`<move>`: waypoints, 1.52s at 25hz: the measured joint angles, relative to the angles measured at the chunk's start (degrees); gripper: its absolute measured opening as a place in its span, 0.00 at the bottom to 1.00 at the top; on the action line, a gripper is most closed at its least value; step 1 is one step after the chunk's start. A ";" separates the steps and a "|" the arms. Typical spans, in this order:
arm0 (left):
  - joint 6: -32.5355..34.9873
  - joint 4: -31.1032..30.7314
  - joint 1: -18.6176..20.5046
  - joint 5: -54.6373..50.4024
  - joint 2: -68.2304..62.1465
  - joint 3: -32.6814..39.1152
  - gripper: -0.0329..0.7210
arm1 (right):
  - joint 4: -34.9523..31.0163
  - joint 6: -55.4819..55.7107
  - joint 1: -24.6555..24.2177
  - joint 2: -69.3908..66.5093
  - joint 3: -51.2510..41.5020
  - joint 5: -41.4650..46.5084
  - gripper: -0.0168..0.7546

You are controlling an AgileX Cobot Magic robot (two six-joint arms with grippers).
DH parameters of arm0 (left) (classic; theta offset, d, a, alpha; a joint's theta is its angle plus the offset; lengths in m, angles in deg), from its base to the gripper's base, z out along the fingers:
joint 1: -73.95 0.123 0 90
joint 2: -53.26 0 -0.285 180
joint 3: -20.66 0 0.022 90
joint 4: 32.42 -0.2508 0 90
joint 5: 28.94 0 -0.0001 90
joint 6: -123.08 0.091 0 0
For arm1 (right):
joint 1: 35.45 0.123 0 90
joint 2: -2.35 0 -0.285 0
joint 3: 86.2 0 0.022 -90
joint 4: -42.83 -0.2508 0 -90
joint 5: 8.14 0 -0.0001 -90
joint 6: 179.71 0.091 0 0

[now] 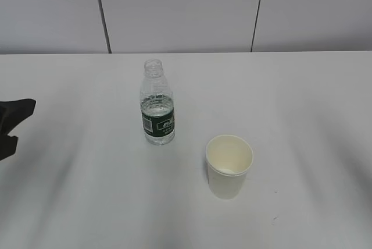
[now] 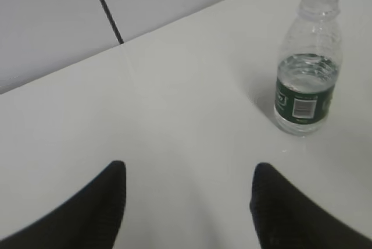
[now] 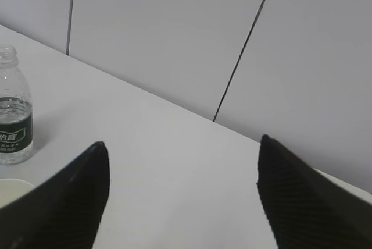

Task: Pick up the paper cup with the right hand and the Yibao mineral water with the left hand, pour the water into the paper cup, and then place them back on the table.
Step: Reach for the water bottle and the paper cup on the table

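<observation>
The Yibao mineral water bottle [image 1: 157,106] stands upright and capless on the white table [image 1: 302,103], partly filled, with a dark green label. The white paper cup [image 1: 229,164] stands upright and looks empty, in front of and to the right of the bottle. My left gripper [image 1: 23,122] is open and empty at the table's left edge, well left of the bottle. In the left wrist view the gripper [image 2: 189,170] is open, with the bottle [image 2: 307,68] ahead to the right. My right gripper [image 3: 183,144] is open and empty; the bottle [image 3: 13,121] and the cup's rim [image 3: 10,189] lie to its left. The right arm is out of the exterior view.
A grey panelled wall [image 1: 174,10] with dark seams runs along the table's far edge. Bare white tabletop surrounds the bottle and the cup on all sides.
</observation>
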State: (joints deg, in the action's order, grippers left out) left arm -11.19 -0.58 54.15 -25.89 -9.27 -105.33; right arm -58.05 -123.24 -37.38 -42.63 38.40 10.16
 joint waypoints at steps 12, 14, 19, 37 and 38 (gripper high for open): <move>-0.05 0.61 0.00 2.33 0.00 0.00 0.61 | -0.05 0.00 0.00 0.00 0.00 -0.21 0.78; -0.05 0.69 0.00 2.62 0.00 0.00 0.61 | -0.05 0.00 0.00 0.00 0.00 -0.21 0.78; -0.05 0.73 0.00 3.42 0.00 0.00 0.61 | -0.05 0.00 0.00 0.00 0.00 -0.35 0.78; -40.69 -32.26 1.08 7.01 -0.75 1.10 0.61 | -0.05 0.00 0.00 0.00 0.00 -0.35 0.78; -44.62 -35.30 1.32 10.22 -1.47 2.32 0.61 | -0.05 0.00 0.00 0.00 0.00 -0.35 0.78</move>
State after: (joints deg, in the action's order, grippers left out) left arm -55.82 -35.88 55.47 -15.67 -10.74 -103.01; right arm -58.10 -123.24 -37.38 -42.63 38.40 9.82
